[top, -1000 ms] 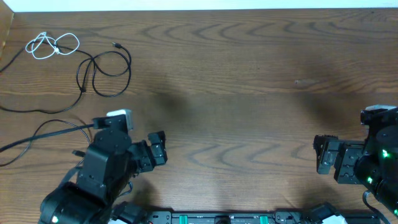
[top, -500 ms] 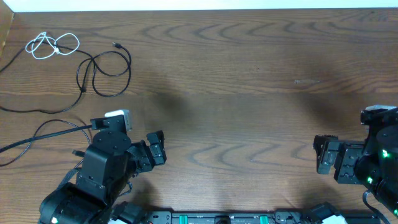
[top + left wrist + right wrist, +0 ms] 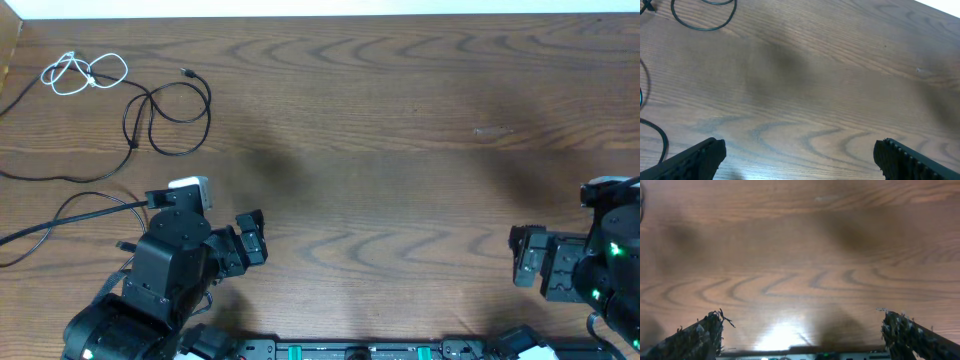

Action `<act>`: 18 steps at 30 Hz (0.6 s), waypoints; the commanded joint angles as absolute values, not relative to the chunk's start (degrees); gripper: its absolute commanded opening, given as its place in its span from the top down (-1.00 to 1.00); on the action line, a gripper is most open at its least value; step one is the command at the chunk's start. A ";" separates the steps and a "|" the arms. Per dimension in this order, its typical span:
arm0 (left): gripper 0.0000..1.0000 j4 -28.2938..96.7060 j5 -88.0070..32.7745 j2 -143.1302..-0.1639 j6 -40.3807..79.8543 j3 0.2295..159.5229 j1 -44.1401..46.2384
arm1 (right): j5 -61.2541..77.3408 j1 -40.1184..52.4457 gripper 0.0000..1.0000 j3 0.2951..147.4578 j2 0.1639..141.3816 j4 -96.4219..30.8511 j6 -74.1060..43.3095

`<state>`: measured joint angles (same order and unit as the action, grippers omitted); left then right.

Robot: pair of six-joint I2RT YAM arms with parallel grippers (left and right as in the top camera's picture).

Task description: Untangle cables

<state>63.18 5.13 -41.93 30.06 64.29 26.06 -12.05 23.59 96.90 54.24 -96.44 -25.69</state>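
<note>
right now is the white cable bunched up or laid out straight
Bunched up: the white cable lies in small overlapping loops, far left.

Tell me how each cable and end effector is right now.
white cable, bunched in small loops, untouched
black cable, looped across itself, untouched
left end effector, open, empty
right end effector, open, empty

Wooden table (image 3: 400, 90): brown top with bold wavy grain, filling all three views.
White strip (image 3: 330, 8): runs along the table's far edge.
Small pale scuff (image 3: 493, 130): on the right half of the top.
Black rail (image 3: 360, 351) with green fittings: along the near edge.
Glare patch (image 3: 782, 335): on the wood, near side.
</note>
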 commanded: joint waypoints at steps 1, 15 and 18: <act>-0.99 63.42 6.50 -41.85 30.57 63.86 26.39 | -16.10 23.46 -0.99 96.55 54.11 -95.98 -26.09; -1.00 63.42 6.50 -41.85 30.57 63.86 26.39 | -7.70 11.55 -0.99 66.52 36.84 -62.78 -6.98; -1.00 63.42 6.50 -41.85 30.57 63.86 26.39 | -6.90 11.55 -0.99 57.25 31.44 -54.43 -4.23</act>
<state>63.18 5.56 -41.93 30.20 64.05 26.11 -9.37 11.97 63.35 35.16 -57.74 -10.02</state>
